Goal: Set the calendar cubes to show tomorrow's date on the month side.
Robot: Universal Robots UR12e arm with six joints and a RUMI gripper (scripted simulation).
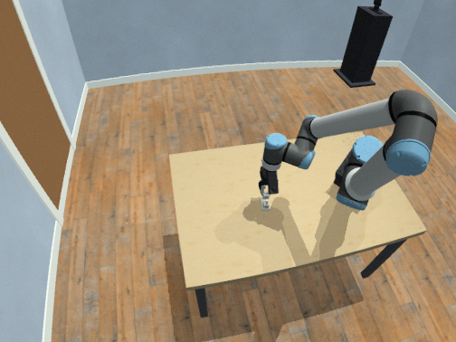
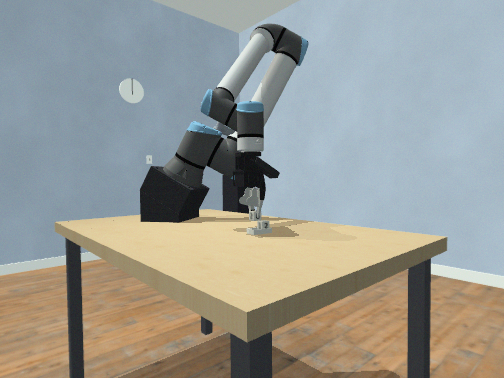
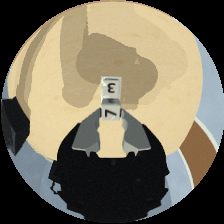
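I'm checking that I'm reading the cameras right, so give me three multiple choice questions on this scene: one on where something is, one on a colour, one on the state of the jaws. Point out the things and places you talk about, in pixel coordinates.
1. Where is the cube showing a 3 [image 2: 264, 225] [image 3: 111, 88]?
A. On the floor
B. In the tray [image 2: 252, 232]
C. On the robot's base

2. What colour is the wrist's end cap [image 1: 276, 141] [image 2: 250, 106]?
A. Blue
B. Red
C. Yellow

3. How do the jaws of the gripper [image 2: 255, 212] [image 3: 111, 115] stand?
A. Wide open, with nothing between them
B. Shut, with nothing between them
C. Shut on the other cube [image 2: 255, 215] [image 3: 111, 111]

Answers:
1: B, the exterior view shows it seated in the tray.
2: A, the cap is plainly blue in the top and exterior views.
3: C, the wrist view shows that cube between the fingertips.
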